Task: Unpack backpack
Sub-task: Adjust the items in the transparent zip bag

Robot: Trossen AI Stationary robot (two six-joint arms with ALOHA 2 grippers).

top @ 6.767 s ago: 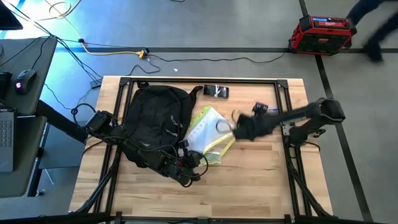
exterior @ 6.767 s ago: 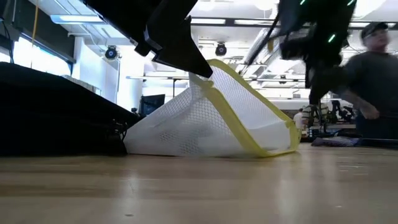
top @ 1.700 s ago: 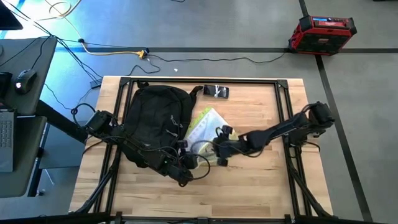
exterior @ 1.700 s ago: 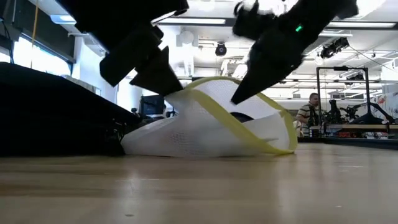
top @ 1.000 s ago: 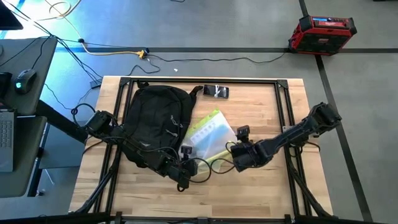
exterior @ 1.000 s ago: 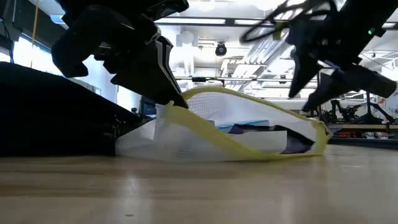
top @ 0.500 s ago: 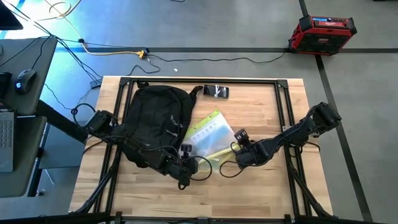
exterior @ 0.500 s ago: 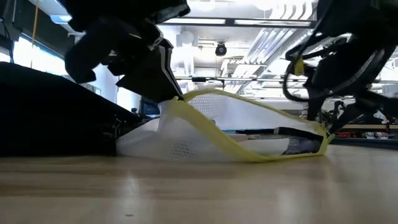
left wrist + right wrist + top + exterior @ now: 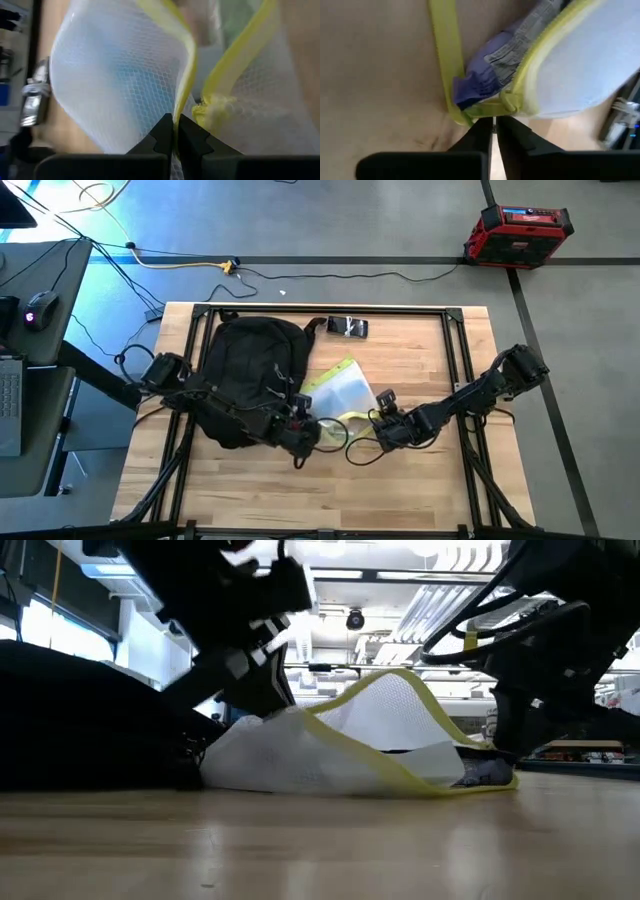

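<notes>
With the large black fabric backpack [image 9: 248, 375] lying at nine o'clock on the wooden desk [image 9: 420, 480], the left pincer [image 9: 303, 435] pinched the white mesh pouch's [image 9: 340, 395] yellow trim while the right pincer [image 9: 383, 430], pressed together at its four-o'clock corner, apparently tugged its zipper open.

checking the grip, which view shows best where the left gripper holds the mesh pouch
The left wrist view: the left gripper pinches the mesh pouch on its yellow edge. High and low views show arm and pouch but not the contact; the right wrist view shows another corner.
</notes>
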